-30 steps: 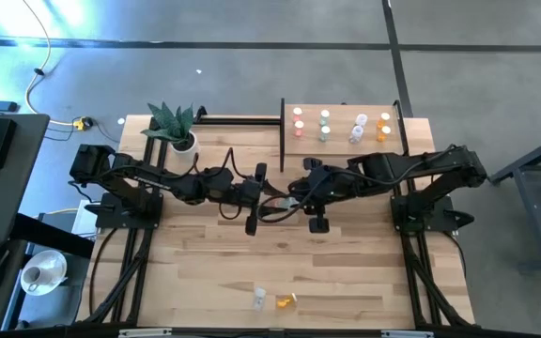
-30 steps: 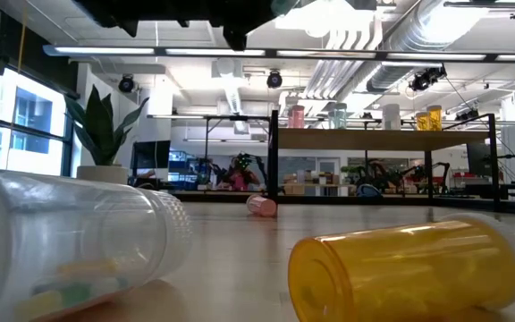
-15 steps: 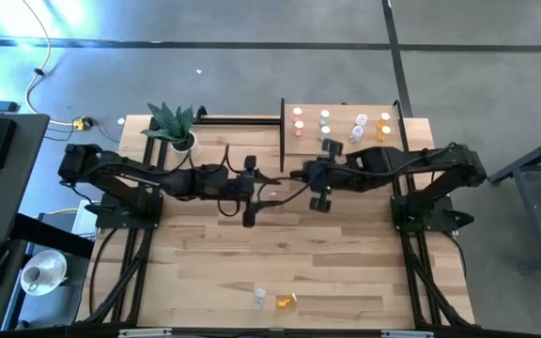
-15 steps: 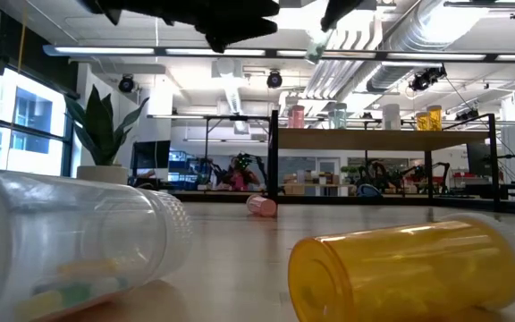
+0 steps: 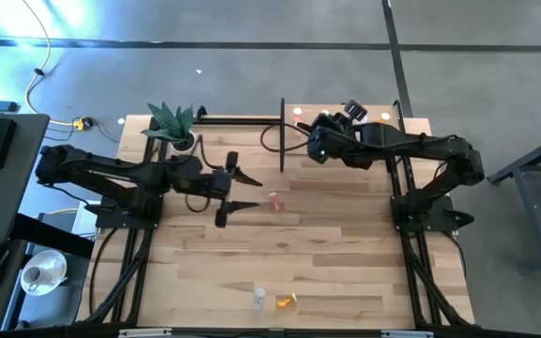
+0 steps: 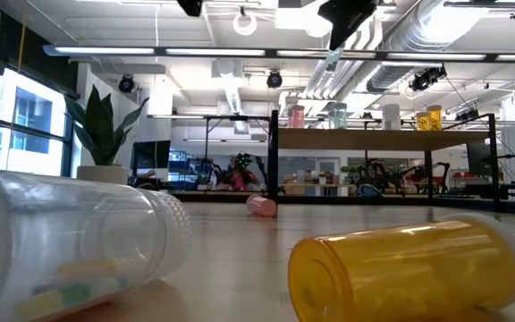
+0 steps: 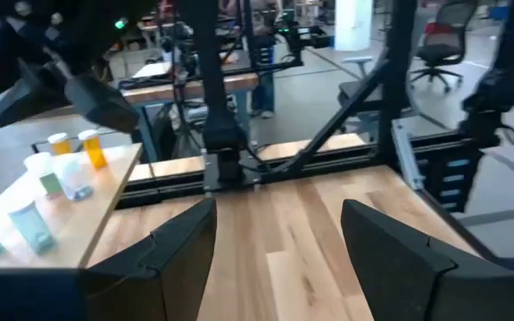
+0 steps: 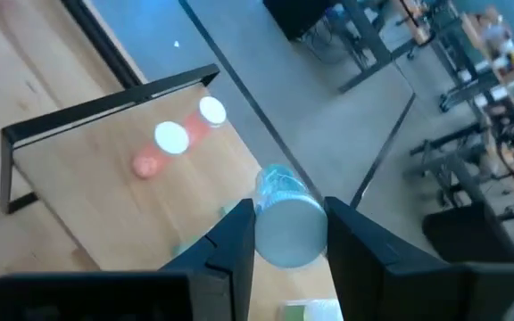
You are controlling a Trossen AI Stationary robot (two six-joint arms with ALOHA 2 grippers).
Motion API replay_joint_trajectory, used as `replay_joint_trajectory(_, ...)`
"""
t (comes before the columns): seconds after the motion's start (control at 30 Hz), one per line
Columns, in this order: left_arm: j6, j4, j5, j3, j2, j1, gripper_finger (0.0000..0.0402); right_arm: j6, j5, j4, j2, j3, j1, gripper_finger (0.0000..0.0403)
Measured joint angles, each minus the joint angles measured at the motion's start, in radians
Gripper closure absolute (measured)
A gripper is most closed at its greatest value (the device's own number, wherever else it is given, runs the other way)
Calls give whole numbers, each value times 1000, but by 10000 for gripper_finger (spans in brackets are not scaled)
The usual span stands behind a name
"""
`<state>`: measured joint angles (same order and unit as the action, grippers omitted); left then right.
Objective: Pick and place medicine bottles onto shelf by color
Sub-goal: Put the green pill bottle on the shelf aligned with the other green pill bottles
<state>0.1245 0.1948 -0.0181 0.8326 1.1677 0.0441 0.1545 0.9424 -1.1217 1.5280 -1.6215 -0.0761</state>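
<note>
Orange bottle [image 6: 409, 270] and clear bottle [image 6: 70, 243] lie on the pale-wood tabletop [image 5: 336, 235]; pink bottle [image 5: 275, 199] mid-plank.

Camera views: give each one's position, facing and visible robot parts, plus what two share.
High view: above the table, facing straight down; both arms, left gripper open, right gripper over the shelf.
Low view: at tabletop height, facing level toward the shelf; arm parts at top.
Left wrist view: on that wrist, facing across the table; its open jaws.
Right wrist view: on that wrist, facing down at the shelf; jaws clamping a pale bottle.
Shared: high and low both show the pink bottle lying on the table.
</note>
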Motion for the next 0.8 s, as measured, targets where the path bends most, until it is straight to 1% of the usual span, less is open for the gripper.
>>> replay_joint_trajectory(0.07,0,-20,-1,0,-35,1,170,26,-27,0,0,0,-16,303)
replay_joint_trajectory(0.17,-4,-58,0,0,-79,2,170,66,-124,0,0,0,-36,302)
replay_joint_trajectory(0.33,-17,-114,0,0,-120,1,170,124,-394,-16,0,0,-62,302)
replay_joint_trajectory(0.4,-19,-113,0,0,-123,1,170,150,-476,-41,0,0,-77,302)
replay_joint_trajectory(0.47,-21,-117,0,0,-122,1,171,180,-535,-88,0,0,-99,302)
replay_joint_trajectory(0.53,-32,-117,0,0,-122,1,171,206,-560,-148,3,0,-128,302)
replay_joint_trajectory(0.63,-35,-117,0,0,-121,1,171,212,-565,-220,11,0,-166,302)
replay_joint_trajectory(0.8,-35,-118,0,0,-121,1,171,201,-572,-216,32,0,-200,302)
